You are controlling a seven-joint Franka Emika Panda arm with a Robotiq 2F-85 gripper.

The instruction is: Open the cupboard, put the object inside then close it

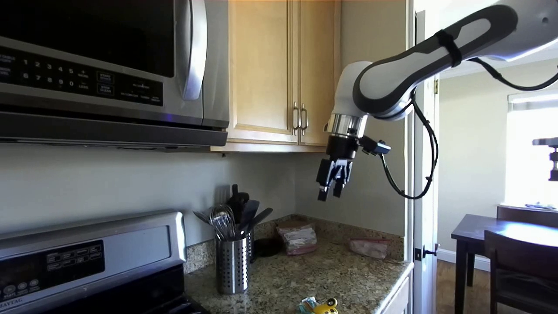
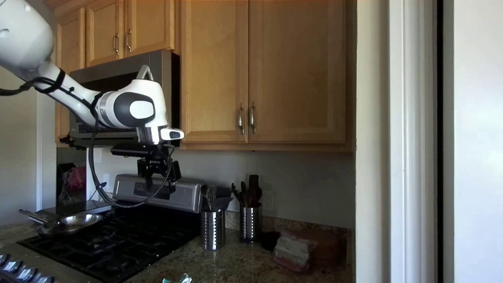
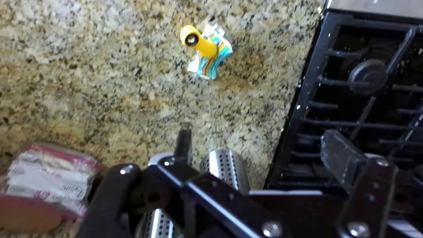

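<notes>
The light maple cupboard (image 1: 263, 65) has both doors shut in both exterior views; its doors and silver handles also show in an exterior view (image 2: 296, 70). A small yellow object (image 3: 206, 48) lies on the granite counter with a teal, white and striped wrapper (image 3: 214, 64). The yellow object is cut by the lower edge in an exterior view (image 1: 324, 308). Only a bit of wrapper shows in an exterior view (image 2: 178, 279). My gripper (image 3: 262, 145) is open and empty, pointing down. It hangs in the air above the counter (image 1: 330, 195), lower than the cupboard handles (image 2: 160, 188).
Steel utensil holders (image 1: 233, 266) with whisks and spatulas stand near the stove (image 2: 118, 239). Plastic bags (image 1: 298, 237) lie at the counter's back corner. The microwave (image 1: 104, 117) juts out beside the cupboard. A pan (image 2: 68, 226) sits on the stove. A wall (image 1: 370, 187) bounds the counter.
</notes>
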